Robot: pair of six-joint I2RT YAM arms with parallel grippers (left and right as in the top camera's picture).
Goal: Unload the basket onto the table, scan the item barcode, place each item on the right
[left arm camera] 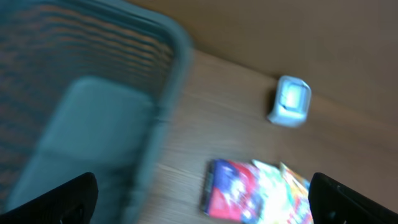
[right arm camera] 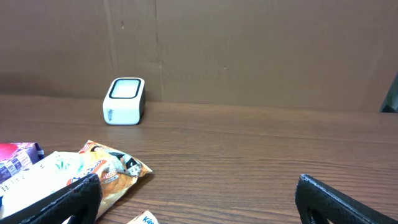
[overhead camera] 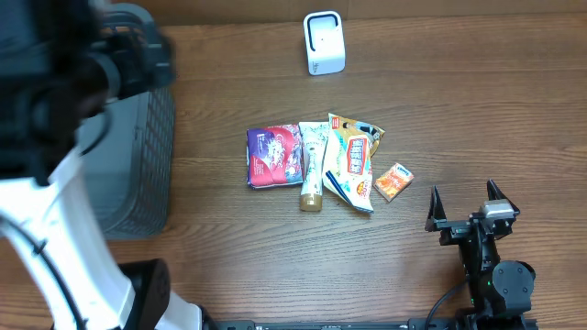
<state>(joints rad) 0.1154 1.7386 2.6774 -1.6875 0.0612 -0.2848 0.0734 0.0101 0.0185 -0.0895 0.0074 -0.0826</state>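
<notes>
Over by the basket (overhead camera: 151, 156) hangs the left claw (left arm camera: 205, 198), spread wide and empty (its view is blurred). The right claw (overhead camera: 463, 200), equally wide, rests near the orange packet (overhead camera: 393, 181). The items (overhead camera: 353, 160) lie clustered mid-tabletop (overhead camera: 477, 101), well short of the scanner (overhead camera: 323, 41), likely within reach of either arm.

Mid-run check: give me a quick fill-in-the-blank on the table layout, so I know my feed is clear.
The scanner has a casing that is ___ in colour. The grey basket sits on the robot's ___ side. Between the purple packet and the snack bag lies a ___. The right gripper, its jaws ___, holds nothing.
Missing: white; left; tube; open.
</notes>
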